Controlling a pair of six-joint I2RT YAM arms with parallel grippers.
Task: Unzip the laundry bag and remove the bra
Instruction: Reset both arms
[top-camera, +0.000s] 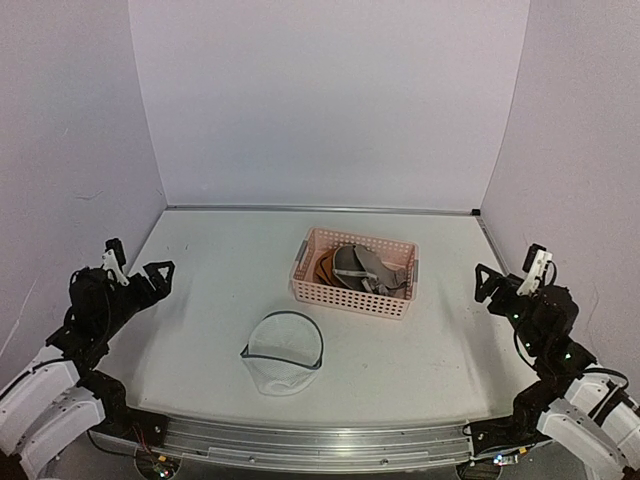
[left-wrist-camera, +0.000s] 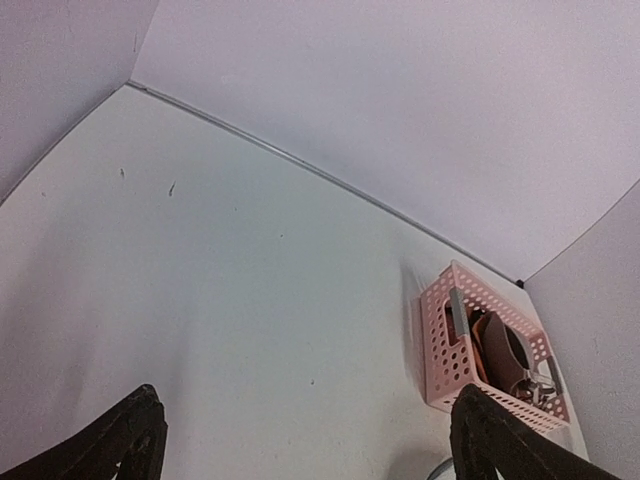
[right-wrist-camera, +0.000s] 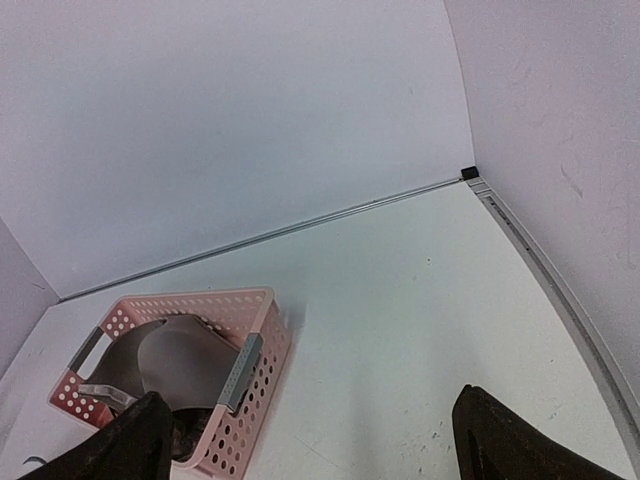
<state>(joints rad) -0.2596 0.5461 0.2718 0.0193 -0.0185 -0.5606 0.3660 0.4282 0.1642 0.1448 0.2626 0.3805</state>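
Observation:
The white mesh laundry bag (top-camera: 283, 357) with its dark wire rim lies on the table near the front middle; nothing dark shows inside it. The grey-taupe bra (top-camera: 362, 267), orange-brown on its inner side, lies in the pink perforated basket (top-camera: 350, 300) behind the bag. The bra also shows in the left wrist view (left-wrist-camera: 505, 355) and the right wrist view (right-wrist-camera: 170, 355). My left gripper (top-camera: 137, 260) is open and empty at the far left, well away from the bag. My right gripper (top-camera: 512, 267) is open and empty at the far right.
The pink basket (left-wrist-camera: 445, 350) (right-wrist-camera: 250, 365) stands right of centre, between the two arms. White walls close the table at the back and on both sides. A metal rail (top-camera: 320, 440) runs along the near edge.

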